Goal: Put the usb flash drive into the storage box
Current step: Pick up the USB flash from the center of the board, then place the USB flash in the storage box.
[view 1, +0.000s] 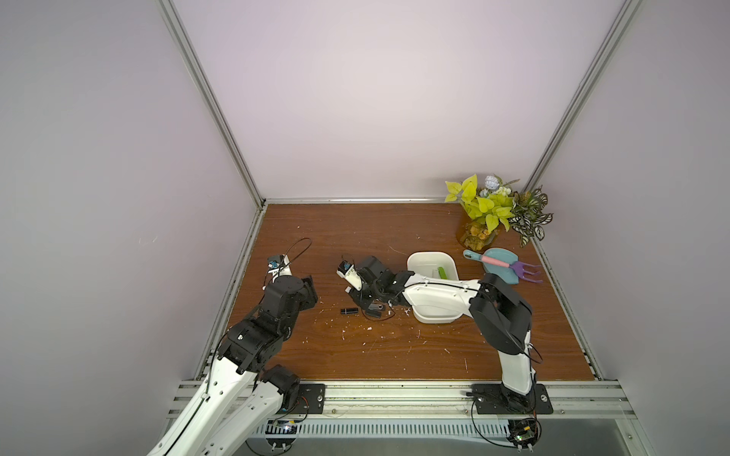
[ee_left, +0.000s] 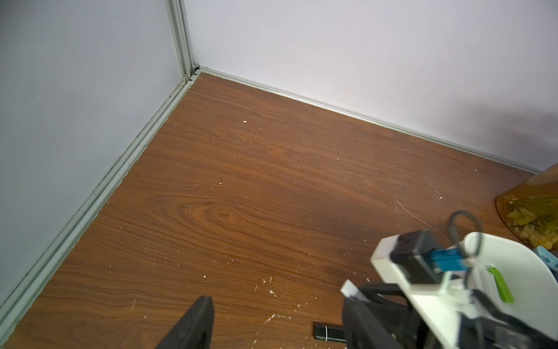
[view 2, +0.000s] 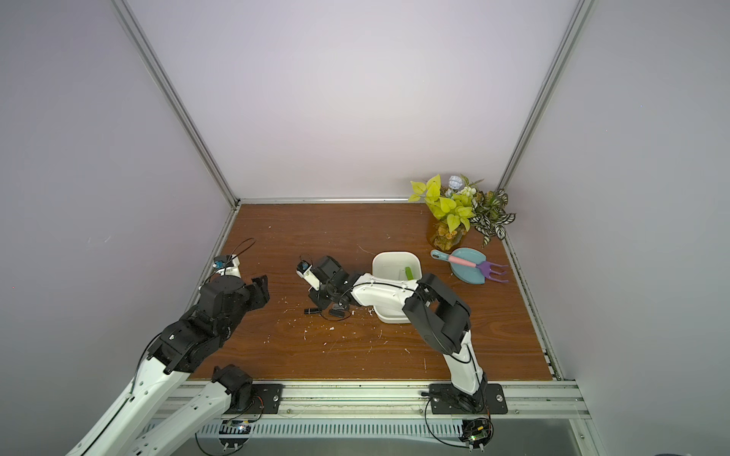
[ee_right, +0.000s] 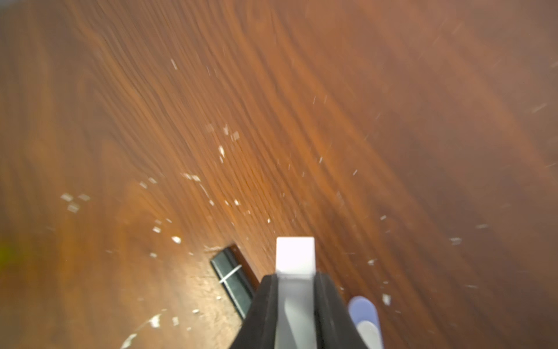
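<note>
Evidently grasp done, lift under way. Top view: storage box [view 1: 424, 262] well apart from right fingers [view 1: 364, 299], back under the forearm. Left wrist: left fingers [ee_left: 193, 320] apart, holding nothing. Right wrist: right fingers clamped on white flash drive [ee_right: 295, 256]; black drive [ee_right: 232, 281] just beside. Next, likely: swing over box, release.

The white storage box [view 2: 385, 272] sat right of centre on the counter [view 2: 355, 355], the right arm [view 2: 379, 294] lying across its near half. A black flash drive [view 2: 312, 310] lay at its 9 o'clock, a teal dustpan [view 2: 468, 276] at 3, a plant [view 2: 450, 205] at 1.
</note>
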